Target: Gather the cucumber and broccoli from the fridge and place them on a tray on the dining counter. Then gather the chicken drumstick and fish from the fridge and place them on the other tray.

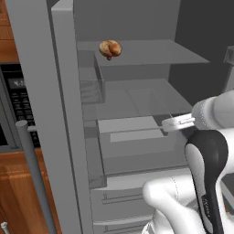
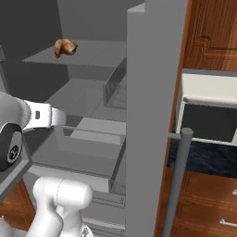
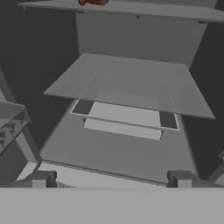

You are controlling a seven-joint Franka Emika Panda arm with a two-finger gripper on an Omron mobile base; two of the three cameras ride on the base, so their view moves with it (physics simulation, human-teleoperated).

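A brown chicken drumstick (image 1: 110,48) (image 2: 65,47) lies on the upper glass shelf of the open fridge, near the shelf's front left. In the hand view the drumstick (image 3: 92,2) is cut off by the top edge. My gripper (image 3: 111,180) is open, its two dark fingertips (image 3: 41,179) wide apart with nothing between them. It points into the fridge at the height of the lower shelves, well below the drumstick and in front of it. The white hand (image 1: 177,122) (image 2: 44,115) reaches in from the arm's side.
The middle glass shelf (image 3: 127,87) and a white-fronted drawer (image 1: 130,130) lie ahead of the gripper. Open fridge doors (image 1: 41,105) (image 2: 152,115) with grey bar handles (image 1: 34,173) (image 2: 178,185) flank the opening. A black oven panel (image 1: 18,100) and wooden cabinets (image 2: 208,32) stand beside them.
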